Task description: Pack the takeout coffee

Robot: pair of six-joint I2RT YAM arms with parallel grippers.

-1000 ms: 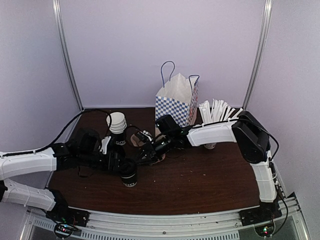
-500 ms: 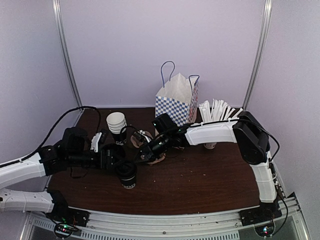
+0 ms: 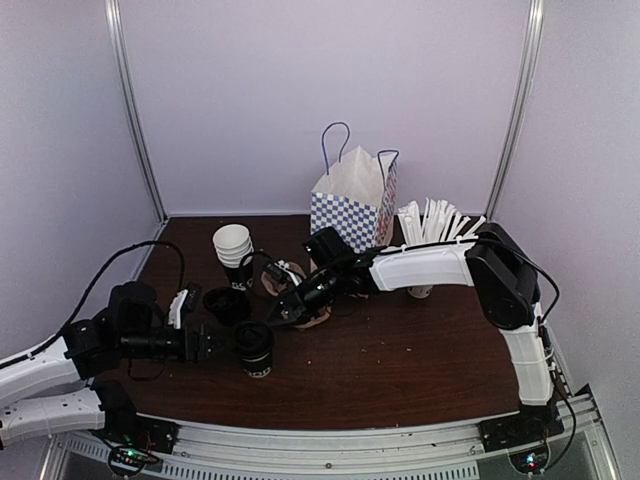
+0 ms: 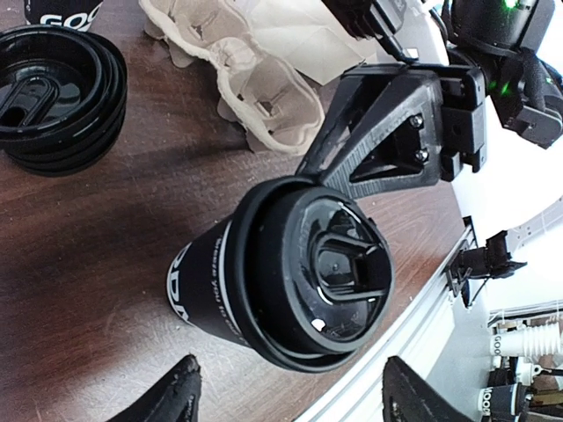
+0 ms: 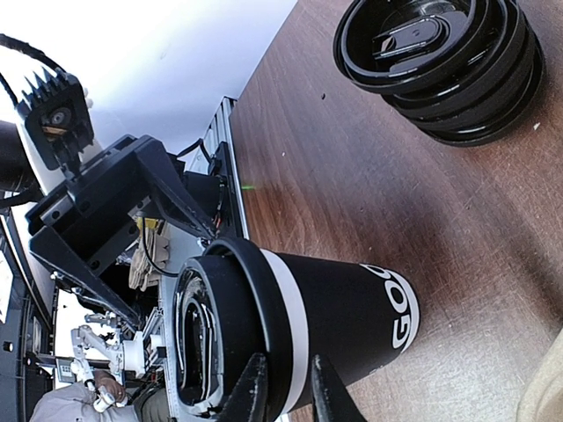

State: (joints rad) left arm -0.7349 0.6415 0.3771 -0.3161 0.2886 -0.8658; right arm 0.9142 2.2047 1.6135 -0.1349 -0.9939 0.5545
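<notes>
Your right claw pinches the lid rim of the takeout coffee, upright on table; left claw wide.

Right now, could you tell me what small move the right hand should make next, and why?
Probably close firmly on the takeout coffee at its rim before any lift. The right hand has its fingers close together at that rim, though a firm pinch is not clear. The cup stands upright with its lid on, and the left hand is open and apart from it.
</notes>
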